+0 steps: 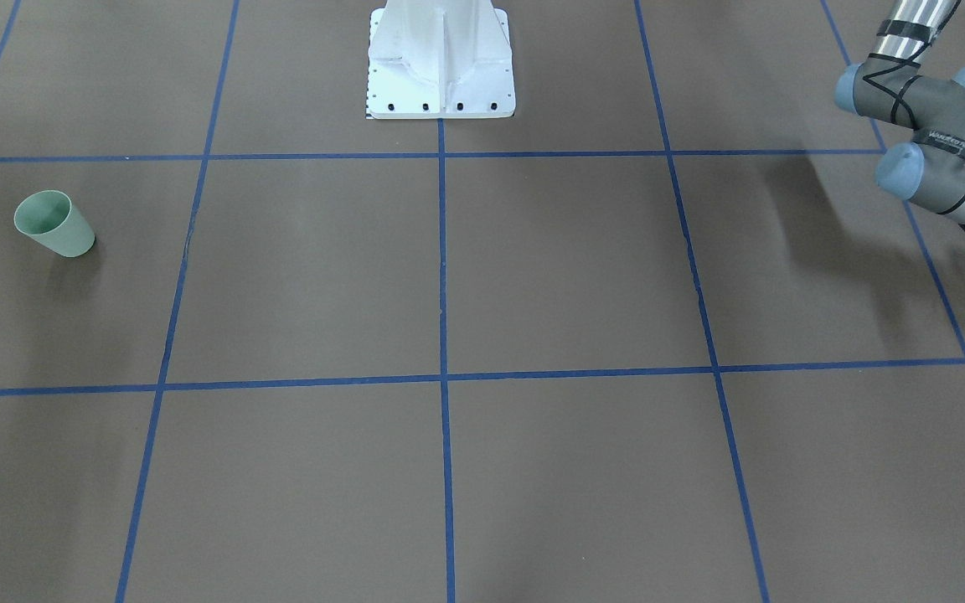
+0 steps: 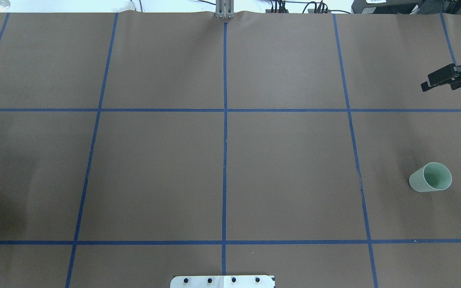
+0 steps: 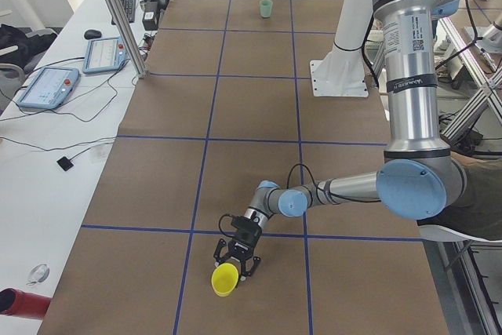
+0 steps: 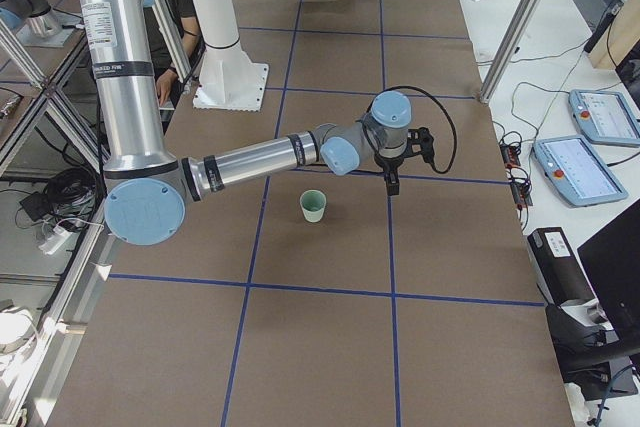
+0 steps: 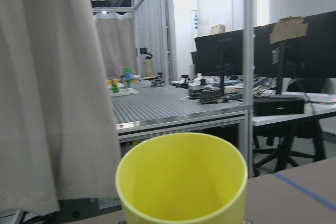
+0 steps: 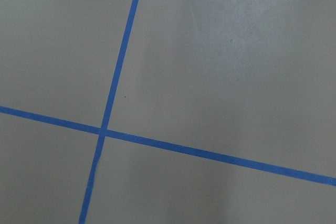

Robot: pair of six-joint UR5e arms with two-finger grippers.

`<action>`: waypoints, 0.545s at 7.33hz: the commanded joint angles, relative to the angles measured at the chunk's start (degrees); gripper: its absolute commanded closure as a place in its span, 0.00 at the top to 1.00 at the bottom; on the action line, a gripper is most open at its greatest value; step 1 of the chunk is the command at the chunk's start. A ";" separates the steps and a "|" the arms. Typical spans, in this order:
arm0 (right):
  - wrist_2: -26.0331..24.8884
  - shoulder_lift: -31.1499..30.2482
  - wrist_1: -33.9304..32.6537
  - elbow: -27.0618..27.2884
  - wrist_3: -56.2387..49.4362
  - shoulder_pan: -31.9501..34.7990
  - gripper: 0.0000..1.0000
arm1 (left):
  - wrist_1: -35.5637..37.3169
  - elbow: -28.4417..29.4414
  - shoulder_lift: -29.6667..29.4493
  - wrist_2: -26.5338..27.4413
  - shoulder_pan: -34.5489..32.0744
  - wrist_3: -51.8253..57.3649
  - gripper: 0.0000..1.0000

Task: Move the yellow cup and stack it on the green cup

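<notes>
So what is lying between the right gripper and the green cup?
Only bare brown paper and one blue tape line, seen in the overhead view between the right gripper and the green cup.

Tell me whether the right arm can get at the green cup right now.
Probably yes. The green cup stands upright on the table, and the right gripper hangs close by it with nothing between them. Its jaws stand wide open.
</notes>
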 commanded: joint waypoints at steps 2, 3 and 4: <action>0.25 0.02 0.00 -1.92 3.55 -0.30 0.99 | -0.59 -0.17 -16.34 10.70 -3.73 15.45 0.00; 0.16 0.02 0.08 -2.28 3.47 -0.30 0.99 | -0.59 -0.17 -19.79 10.99 -3.39 18.97 0.00; -0.01 1.85 0.00 -3.50 3.64 -0.30 0.99 | -0.77 -0.25 -25.48 11.43 -1.21 23.53 0.00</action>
